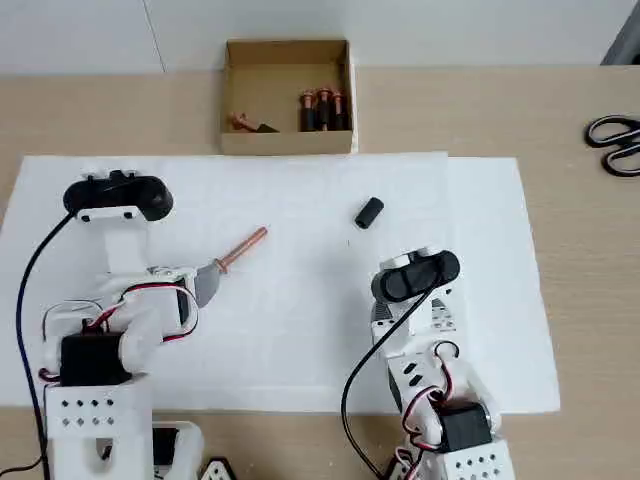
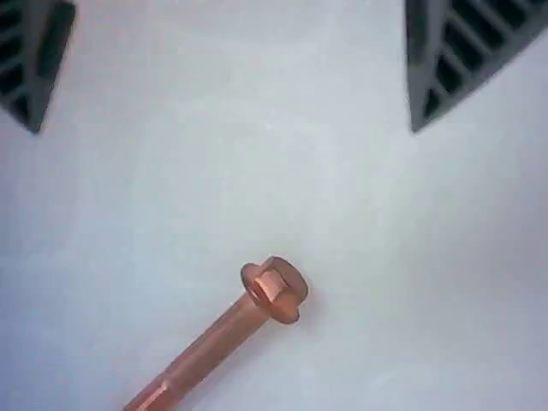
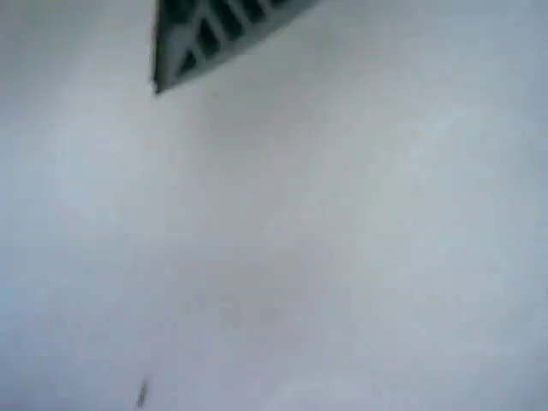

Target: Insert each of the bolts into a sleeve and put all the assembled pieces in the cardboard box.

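A copper bolt lies loose on the white sheet, slanting away from my left gripper. In the left wrist view the left gripper is open. Its two dark fingers stand wide apart over bare sheet, and the bolt's hex head lies apart from them, untouched. A black sleeve lies alone farther right, just beyond my right arm. The cardboard box at the back holds several assembled pieces side by side and another piece.
Scissors lie at the table's right edge. The white sheet covers most of the tabletop between the arms and the box. Black cables run down from both arms.
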